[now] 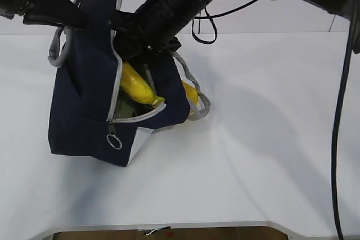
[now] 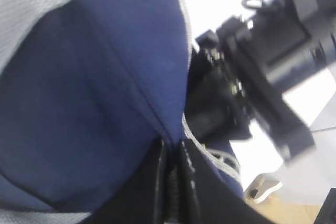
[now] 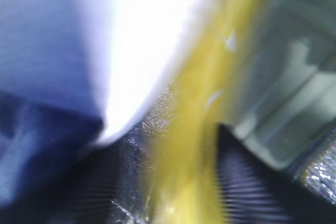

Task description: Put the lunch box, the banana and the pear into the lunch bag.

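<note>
The navy lunch bag (image 1: 84, 99) stands at the left, its zipper undone and its flap lifted. My left gripper (image 1: 84, 19) is shut on the top of that flap, pinching the navy fabric (image 2: 105, 77) between its jaws (image 2: 170, 182). My right gripper (image 3: 168, 192) reaches into the opening; in the exterior view the bag hides its fingertips. The banana (image 1: 139, 87) leans inside the bag. It runs blurred between my right jaws (image 3: 194, 129), with a gap on its left side. The pale green lunch box (image 3: 283, 93) lies in the bag beside it. A yellow-orange fruit, seemingly the pear (image 1: 190, 94), shows behind the bag's right side.
The bag's metal ring pull (image 1: 114, 141) hangs at its front. A grey handle (image 1: 197, 91) loops out to the right. Black cables (image 1: 340, 111) hang at the right edge. The white table (image 1: 270, 155) ends close to the front.
</note>
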